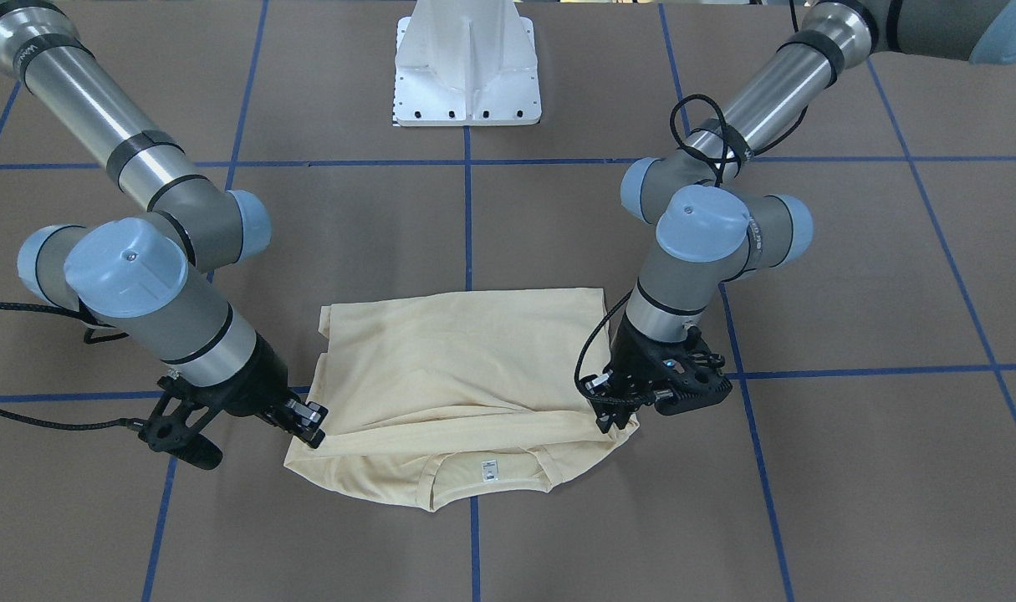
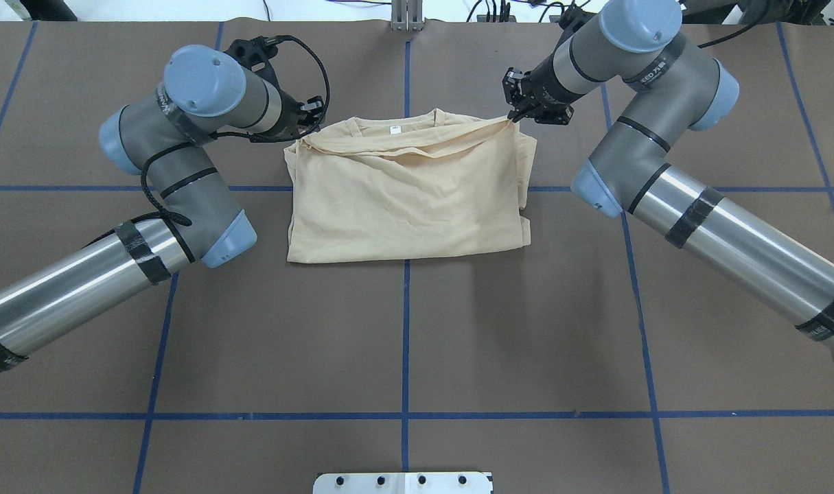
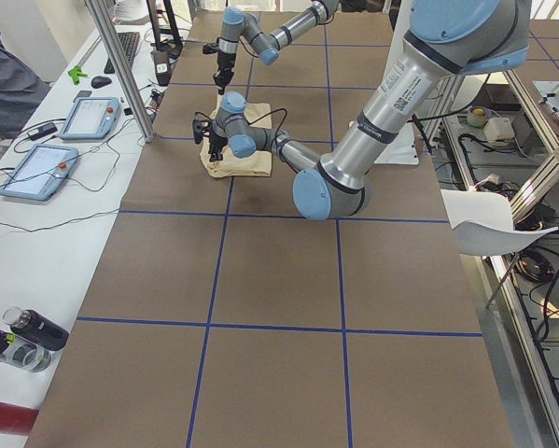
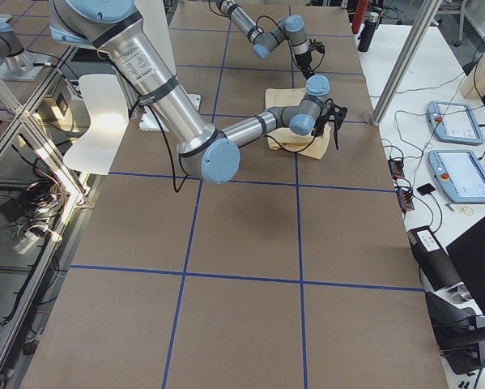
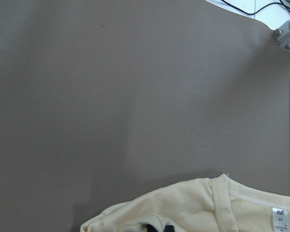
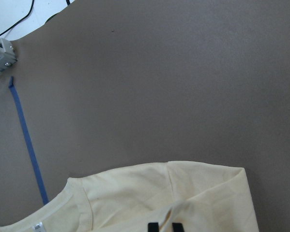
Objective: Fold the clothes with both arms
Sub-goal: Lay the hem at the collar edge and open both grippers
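Observation:
The clothes are one pale cream T-shirt (image 2: pixel 403 199) lying folded double on the brown table, plain side up, with the collar and white neck label (image 2: pixel 393 128) at the far edge. My left gripper (image 2: pixel 305 137) is partly open at the folded layer's far left corner. My right gripper (image 2: pixel 515 118) is shut on its far right corner, where the fabric is slightly raised. In the front-facing view the T-shirt (image 1: pixel 466 368) stretches between the left gripper (image 1: pixel 616 418) and the right gripper (image 1: pixel 311 431). Each wrist view shows black fingertips (image 5: pixel 157 228) (image 6: pixel 165 226) close together on cream fabric.
The white pedestal base (image 1: pixel 467 75) stands at the robot's side of the table. Blue tape lines (image 2: pixel 406 329) cross the brown surface. Beyond the far edge are tablets (image 3: pixel 36 168), bottles (image 3: pixel 22 336), cables, and a person (image 3: pixel 4 79).

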You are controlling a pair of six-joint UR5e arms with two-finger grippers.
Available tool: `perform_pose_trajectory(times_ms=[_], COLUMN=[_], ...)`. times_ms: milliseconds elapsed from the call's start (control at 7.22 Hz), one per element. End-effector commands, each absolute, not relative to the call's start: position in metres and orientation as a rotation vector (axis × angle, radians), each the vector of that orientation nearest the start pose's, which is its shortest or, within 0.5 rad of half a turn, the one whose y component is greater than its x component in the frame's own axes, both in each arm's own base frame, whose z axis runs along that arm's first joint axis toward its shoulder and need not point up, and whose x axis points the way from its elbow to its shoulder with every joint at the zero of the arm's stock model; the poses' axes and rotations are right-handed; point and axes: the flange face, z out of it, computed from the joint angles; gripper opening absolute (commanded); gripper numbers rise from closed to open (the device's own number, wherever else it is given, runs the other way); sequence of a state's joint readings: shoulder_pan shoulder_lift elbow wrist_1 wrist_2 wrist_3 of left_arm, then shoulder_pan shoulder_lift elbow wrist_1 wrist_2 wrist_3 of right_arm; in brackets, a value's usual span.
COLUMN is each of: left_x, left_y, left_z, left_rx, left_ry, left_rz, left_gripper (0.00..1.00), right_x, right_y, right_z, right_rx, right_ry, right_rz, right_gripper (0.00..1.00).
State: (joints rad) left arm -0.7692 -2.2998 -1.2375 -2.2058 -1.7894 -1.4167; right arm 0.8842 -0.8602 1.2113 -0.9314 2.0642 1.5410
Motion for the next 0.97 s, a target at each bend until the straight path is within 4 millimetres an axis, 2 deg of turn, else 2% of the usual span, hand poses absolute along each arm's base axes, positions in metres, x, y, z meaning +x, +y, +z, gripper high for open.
perform_pose_trajectory(times_ms=[0,139,277,416,693,831], left_x=[0.480,0.472,0.457,0.445,0.418,0.406], left_y=[-0.624,-0.628,-0.626,-0.617,-0.589,-0.577], left_z=[0.290,0.286,0.271,0.267,0.280,0.286], left_rx=[0.291,0.300,0.319,0.326,0.337,0.342], left_ry=[1.020,1.025,1.051,1.069,1.090,1.097], left_rz=[-0.444,-0.453,-0.456,-0.452,-0.445,-0.444], left_gripper=[0.99,0.99,0.99,0.99,0.99,0.99], right_x=[-0.427,-0.426,-0.425,-0.434,-0.440,-0.431], right_y=[-0.656,-0.656,-0.654,-0.634,-0.560,-0.524], right_z=[0.318,0.317,0.316,0.317,0.333,0.347], right_rx=[0.024,0.023,0.023,0.014,-0.015,-0.033], right_ry=[-1.069,-1.071,-1.076,-1.087,-1.110,-1.115], right_rz=[0.539,0.538,0.534,0.505,0.441,0.420], right_gripper=[0.99,0.99,0.99,0.99,0.99,0.99])
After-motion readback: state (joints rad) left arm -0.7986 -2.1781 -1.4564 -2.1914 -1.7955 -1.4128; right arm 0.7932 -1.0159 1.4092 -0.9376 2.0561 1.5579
